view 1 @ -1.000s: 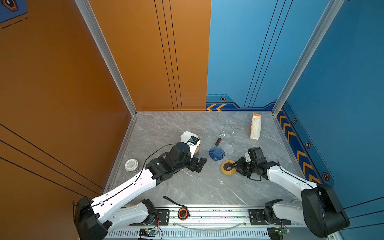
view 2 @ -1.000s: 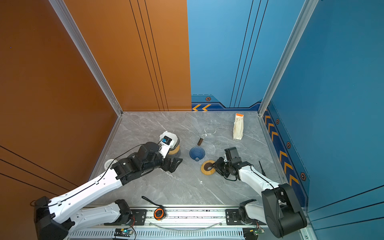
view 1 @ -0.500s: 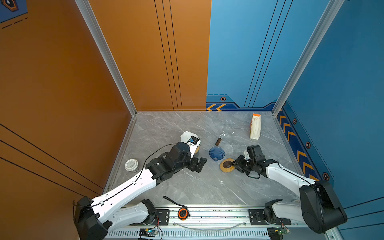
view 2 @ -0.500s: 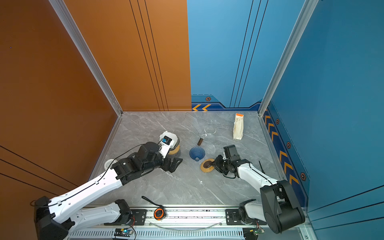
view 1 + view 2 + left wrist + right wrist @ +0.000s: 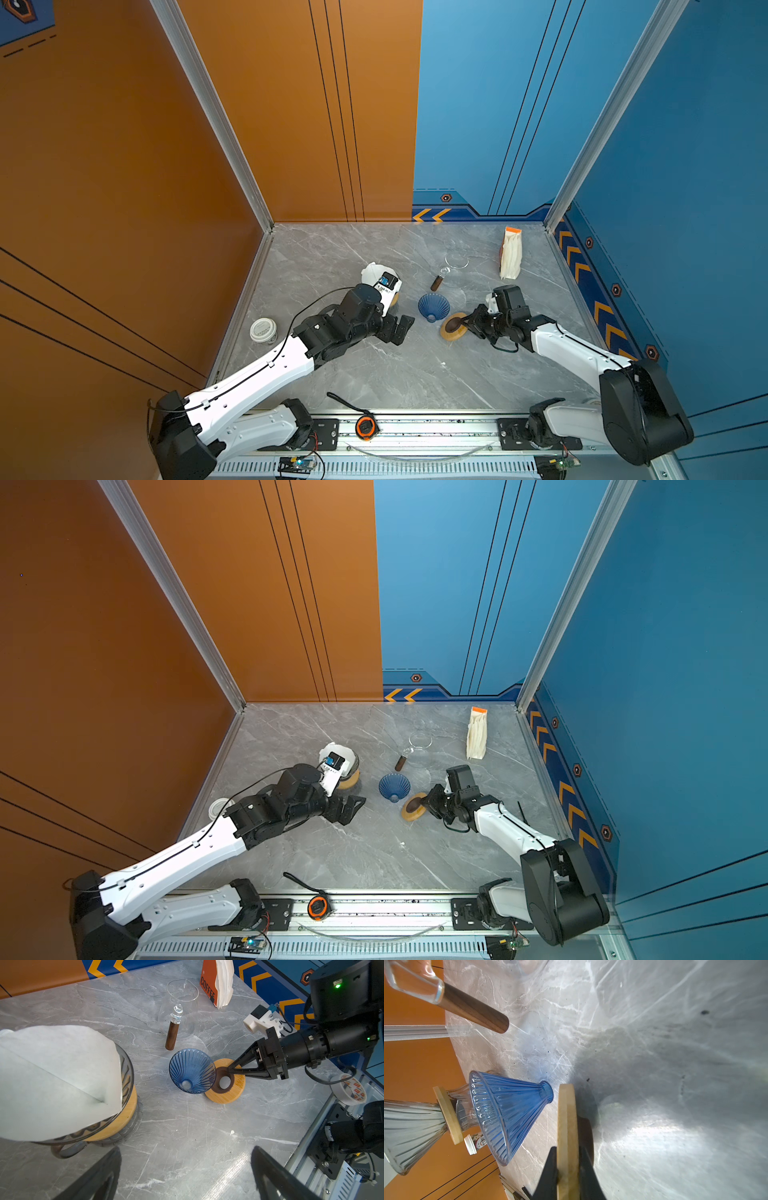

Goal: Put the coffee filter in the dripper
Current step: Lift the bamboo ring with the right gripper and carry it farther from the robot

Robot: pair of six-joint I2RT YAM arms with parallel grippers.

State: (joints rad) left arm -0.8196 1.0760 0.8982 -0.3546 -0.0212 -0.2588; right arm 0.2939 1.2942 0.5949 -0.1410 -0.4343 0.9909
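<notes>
The filter point(image 5: 52, 1076) sits in the grey dripper point(image 5: 127, 1076), at 10 o'clock from the blue dripper point(image 5: 433, 306) in a top view. The right gripper point(image 5: 568, 1155) is clamped on the wood ring point(image 5: 452, 332), at 5 o'clock from the blue dripper. The left gripper point(image 5: 400, 328) is wide open and holds nothing.

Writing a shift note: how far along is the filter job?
Done: a white filter sits in the grey dripper. In hand: the right gripper grips the wooden ring beside the upright, empty blue dripper; the left gripper hangs open. Left: no filter in the blue one; the filter pack stands apart.
</notes>
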